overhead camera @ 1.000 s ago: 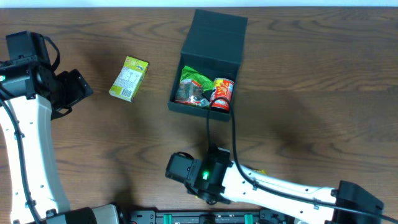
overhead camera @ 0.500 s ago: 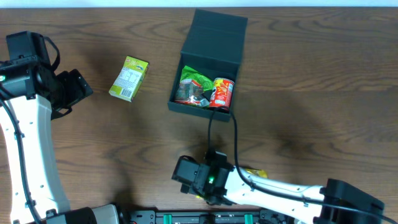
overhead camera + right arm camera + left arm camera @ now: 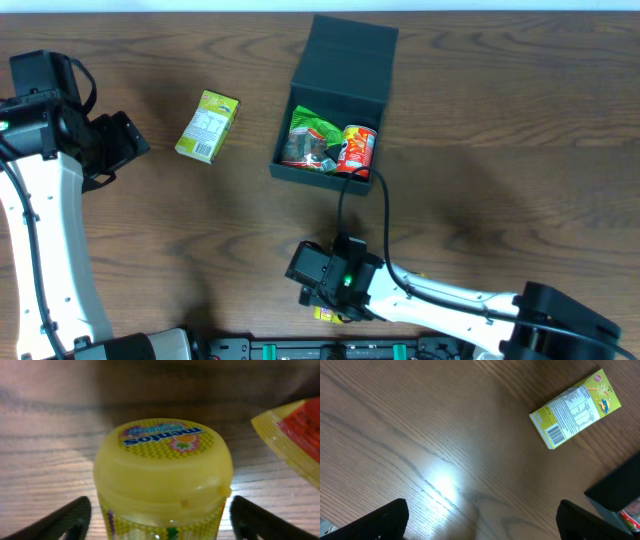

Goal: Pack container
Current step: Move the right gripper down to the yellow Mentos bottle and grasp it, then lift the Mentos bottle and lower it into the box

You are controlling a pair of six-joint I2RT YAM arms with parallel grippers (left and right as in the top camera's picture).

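Note:
The dark teal container point(image 3: 292, 172) stands open at the table's middle back, its flap lid point(image 3: 345, 58) folded away; a green bag point(image 3: 311, 139) and a red can point(image 3: 357, 150) lie inside. A corner of it shows in the left wrist view point(image 3: 615, 487). My right gripper point(image 3: 325, 300) is open at the front edge, its fingers point(image 3: 160, 522) on either side of a yellow Mentos tub point(image 3: 162, 472), not closed on it. My left gripper point(image 3: 125, 140) is open and empty point(image 3: 480, 520) over bare wood, left of a yellow-green carton point(image 3: 207, 126).
The yellow-green carton point(image 3: 575, 409) lies flat left of the container. A yellow and red packet point(image 3: 295, 435) lies just right of the tub. The table's front edge is close under the right arm.
My right gripper has moved down toward the table, covering the yellow item there. The left arm has not moved.

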